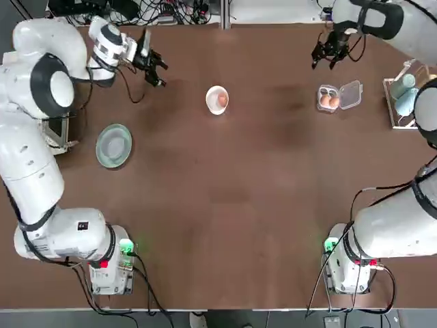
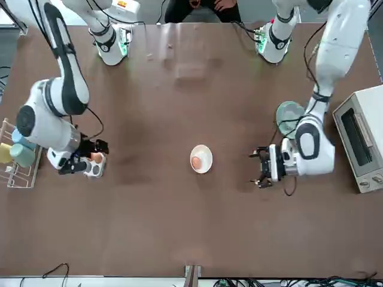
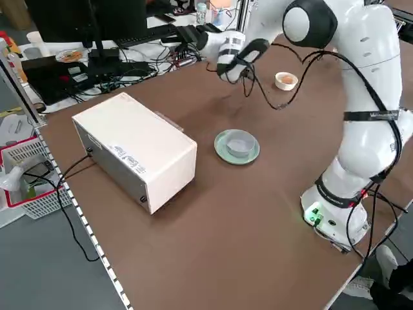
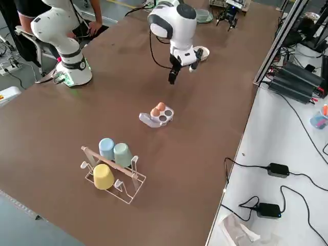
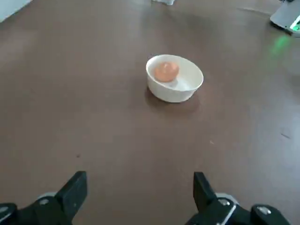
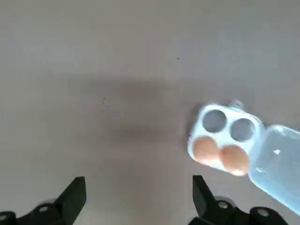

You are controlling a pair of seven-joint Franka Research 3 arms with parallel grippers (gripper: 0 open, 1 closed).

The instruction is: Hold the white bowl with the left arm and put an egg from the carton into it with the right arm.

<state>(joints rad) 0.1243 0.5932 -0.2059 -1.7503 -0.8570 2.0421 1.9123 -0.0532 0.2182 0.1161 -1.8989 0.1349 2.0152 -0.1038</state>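
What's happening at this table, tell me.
Nothing is being held right now. One egg already lies in the white bowl, and two more sit in the open carton. The robot's left hand is open, away from the bowl; its right hand is open too, near the carton.

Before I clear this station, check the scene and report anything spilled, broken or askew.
Nothing stands out. The white bowl sits upright with one whole egg inside. The carton lies open, two eggs in its cells, and I see no spill or crack around either.
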